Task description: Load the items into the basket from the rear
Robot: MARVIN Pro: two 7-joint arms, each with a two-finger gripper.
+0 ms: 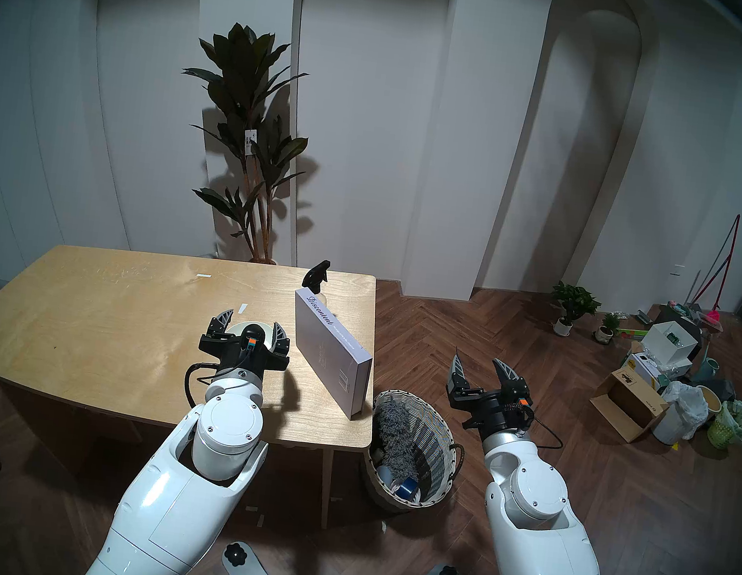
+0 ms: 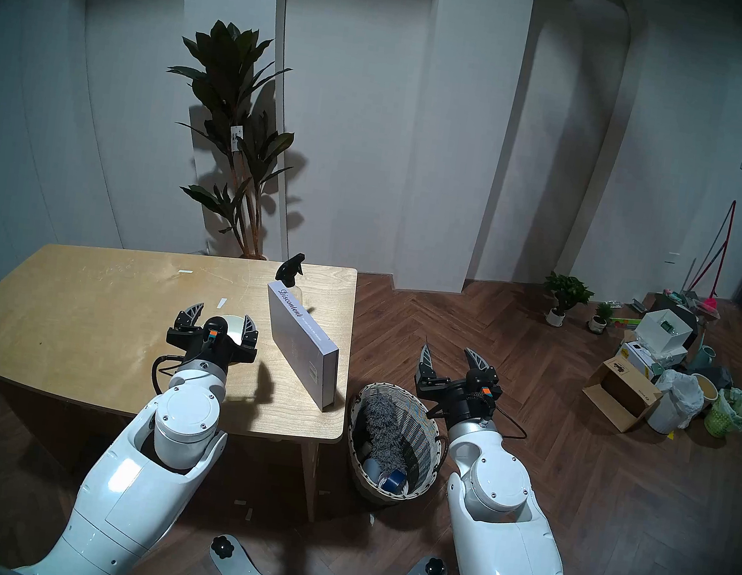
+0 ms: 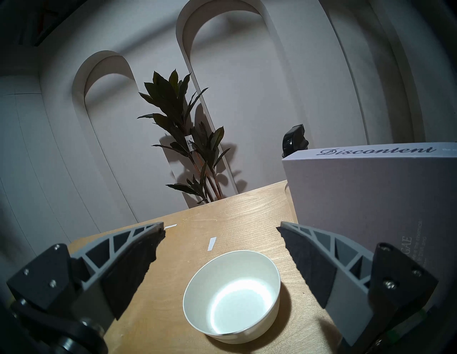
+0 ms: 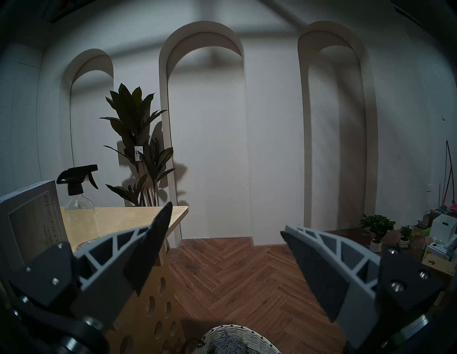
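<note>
A cream-white bowl [image 3: 232,294] sits on the wooden table [image 1: 123,319], and my left gripper [image 1: 254,318] hovers open just above and short of it. To its right a lavender box [image 1: 329,349] printed "Discontent" stands on its long edge. Behind the box's far end is a clear spray bottle [image 4: 79,192] with a black trigger head. The woven basket [image 1: 447,429] stands on the floor by the table's right front corner. My right gripper [image 1: 477,356] hangs open and empty high up, with the basket below and ahead of it.
The basket holds a grey fluffy duster [image 1: 394,427], a blue tape roll [image 1: 406,489] and a cup. A tall potted plant [image 1: 247,139] stands behind the table. Boxes, bags and a small green mesh basket [image 1: 724,430] clutter the floor at far right.
</note>
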